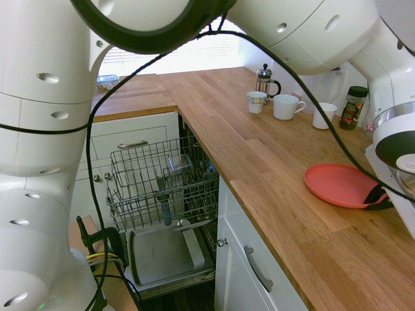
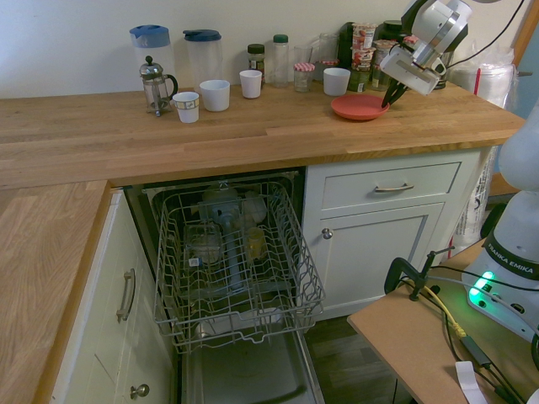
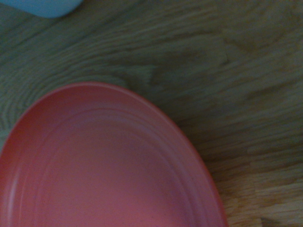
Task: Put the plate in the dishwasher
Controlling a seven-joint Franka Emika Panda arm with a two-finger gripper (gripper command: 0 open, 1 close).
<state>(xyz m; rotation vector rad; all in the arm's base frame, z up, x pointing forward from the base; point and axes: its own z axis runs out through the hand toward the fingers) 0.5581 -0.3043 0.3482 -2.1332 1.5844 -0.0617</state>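
Daylight from window blows out behind the surface; arm close to lens is overexposed. Second exterior view evenly lit, wide-angle bowing at edges. Wrist view soft, dim; plate blurred.

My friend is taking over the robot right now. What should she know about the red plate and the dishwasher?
Gripper: at the rim of the plate, dark fingers either side of the edge. They have closed on it.
Plate: lying flat on the wooden counter, not lifted.
Dishwasher: door down, wire rack pulled out, some items already in it.
Done: the arm has reached the plate.
Left: lift the plate, carry it to the rack, set it in.
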